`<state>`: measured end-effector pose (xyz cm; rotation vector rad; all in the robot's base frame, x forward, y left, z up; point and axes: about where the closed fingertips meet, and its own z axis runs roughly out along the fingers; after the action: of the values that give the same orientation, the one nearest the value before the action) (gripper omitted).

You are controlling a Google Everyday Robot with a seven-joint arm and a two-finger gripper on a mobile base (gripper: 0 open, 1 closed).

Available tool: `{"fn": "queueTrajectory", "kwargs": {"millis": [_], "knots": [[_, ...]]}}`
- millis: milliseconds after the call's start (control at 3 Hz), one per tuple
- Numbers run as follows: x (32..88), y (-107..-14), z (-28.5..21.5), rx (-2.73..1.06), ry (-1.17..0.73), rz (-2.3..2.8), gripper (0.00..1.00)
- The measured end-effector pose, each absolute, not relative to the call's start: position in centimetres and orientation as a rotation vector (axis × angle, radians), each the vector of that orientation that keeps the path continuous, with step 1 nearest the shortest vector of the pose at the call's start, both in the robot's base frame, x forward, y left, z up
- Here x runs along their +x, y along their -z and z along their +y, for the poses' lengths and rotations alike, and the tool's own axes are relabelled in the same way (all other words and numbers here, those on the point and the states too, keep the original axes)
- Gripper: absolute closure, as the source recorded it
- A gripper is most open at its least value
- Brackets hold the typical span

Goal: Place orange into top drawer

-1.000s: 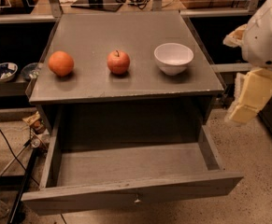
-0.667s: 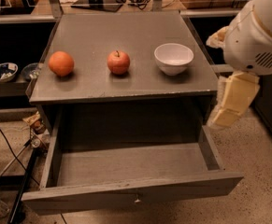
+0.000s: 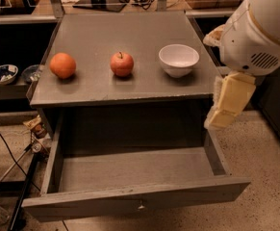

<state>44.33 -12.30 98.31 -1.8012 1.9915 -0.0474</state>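
The orange (image 3: 63, 65) sits on the grey tabletop (image 3: 125, 32) near its front left corner. The top drawer (image 3: 134, 177) is pulled wide open below the tabletop, and nothing shows inside it. A small metal pull (image 3: 140, 206) sits at the centre of its front panel. My gripper (image 3: 228, 102) hangs at the right, beside the table's front right corner and above the drawer's right wall, far from the orange. It holds nothing that I can see.
A red apple (image 3: 122, 64) with a dark stem stands in the middle of the tabletop. A white bowl (image 3: 178, 59) stands right of it, close to my arm. Shelves with dishes (image 3: 2, 73) and cables lie at the left.
My arm and gripper have moved left, closer to the table's front right corner. The orange, apple, bowl and drawer have not moved.
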Motion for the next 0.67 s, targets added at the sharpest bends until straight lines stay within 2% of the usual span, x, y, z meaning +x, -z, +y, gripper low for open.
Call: {"fn": "queueTrajectory", "kwargs": {"millis": [667], "knots": [[48.8,-97.4,-5.2,-1.916,0.039,1.822,0.0]]}}
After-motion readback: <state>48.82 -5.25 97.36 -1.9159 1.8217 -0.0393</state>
